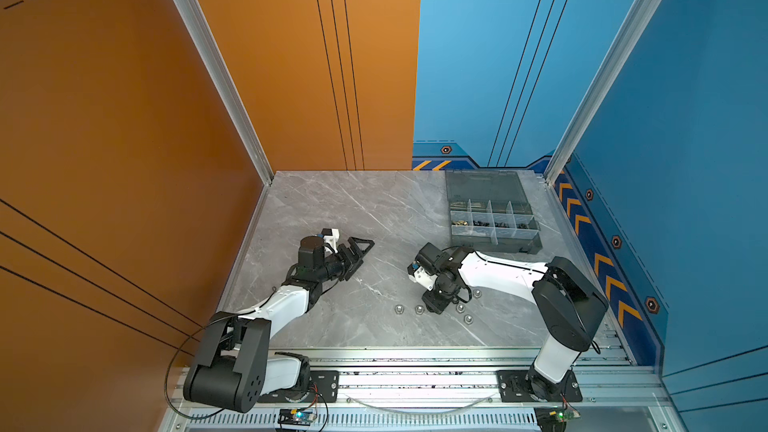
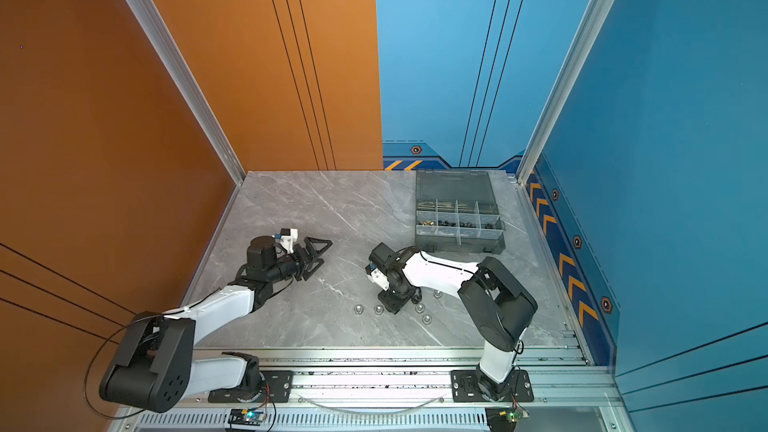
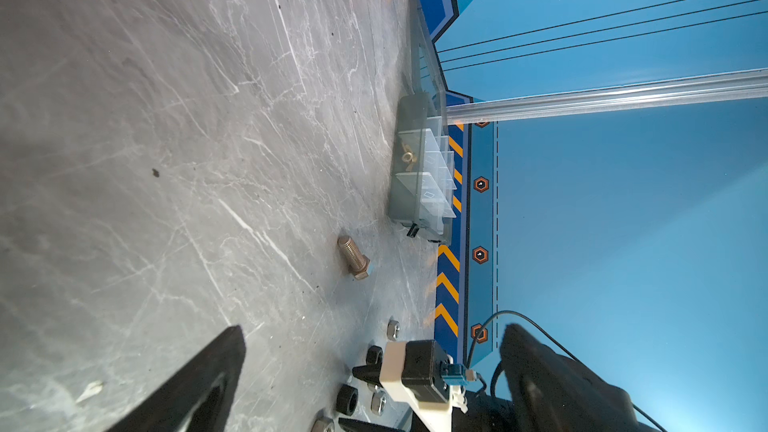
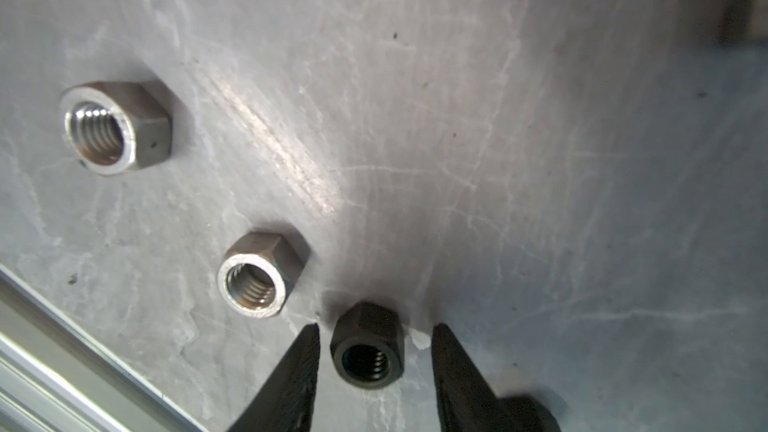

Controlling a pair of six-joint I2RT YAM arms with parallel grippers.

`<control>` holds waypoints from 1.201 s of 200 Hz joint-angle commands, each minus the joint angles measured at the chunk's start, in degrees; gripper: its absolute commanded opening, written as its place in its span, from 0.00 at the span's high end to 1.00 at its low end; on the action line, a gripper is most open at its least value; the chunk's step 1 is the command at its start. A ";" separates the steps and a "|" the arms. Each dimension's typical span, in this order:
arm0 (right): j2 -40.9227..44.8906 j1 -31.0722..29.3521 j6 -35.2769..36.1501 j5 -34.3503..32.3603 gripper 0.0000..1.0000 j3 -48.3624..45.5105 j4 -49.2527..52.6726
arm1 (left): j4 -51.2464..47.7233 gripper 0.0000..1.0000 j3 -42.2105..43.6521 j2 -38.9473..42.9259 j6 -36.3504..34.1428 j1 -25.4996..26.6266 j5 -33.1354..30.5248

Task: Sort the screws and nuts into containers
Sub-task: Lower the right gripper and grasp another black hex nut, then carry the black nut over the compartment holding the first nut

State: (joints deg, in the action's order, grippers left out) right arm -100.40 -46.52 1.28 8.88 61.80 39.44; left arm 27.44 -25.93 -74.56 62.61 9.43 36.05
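Note:
My right gripper points down at the table, open, with a black nut standing between its two fingertips and a gap on each side. Two silver nuts lie beside it. In both top views this gripper stands among several silver nuts near the front. My left gripper hovers open and empty at mid-table. A silver screw lies on the marble. The organiser box with the containers sits at the back right, lid open.
Some compartments hold brass nuts and dark parts. The box lid stands raised behind them. Another black nut sits near my right fingers. A metal rail runs along the table's front edge.

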 commanded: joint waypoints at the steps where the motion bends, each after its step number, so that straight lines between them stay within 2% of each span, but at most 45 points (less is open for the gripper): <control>1: -0.93 -0.32 -0.30 -0.18 0.55 0.52 1.60 | -0.80 0.02 0.78 0.98 -0.82 -0.11 -0.98; 46: -1.37 -0.30 -0.49 0.32 0.64 0.53 2.11 | -0.78 0.02 0.92 1.46 -0.83 -0.12 -0.91; 109: -2.29 -0.29 -1.27 1.20 0.71 0.86 3.49 | -0.80 0.02 0.67 0.92 -0.95 -0.14 -0.88; 146: -0.42 1.51 -1.71 2.48 0.90 1.97 3.69 | -0.78 0.02 0.62 0.76 -1.10 -0.12 -0.70; 173: 4.26 5.99 -1.89 6.76 0.97 3.30 3.67 | -0.74 0.02 0.56 0.91 -1.09 -0.28 -0.70; 207: 9.32 18.69 -2.07 12.54 1.00 6.24 3.69 | -0.81 0.02 0.60 1.00 -1.17 -0.06 -0.93; 240: 9.23 31.08 -3.82 11.04 1.00 11.22 2.67 | -0.76 0.02 0.71 0.55 -1.53 -0.03 -1.04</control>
State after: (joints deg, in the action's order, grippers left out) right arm -91.39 -21.96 -0.27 19.35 69.76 41.67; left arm 27.40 -25.89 -73.95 62.43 9.43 36.05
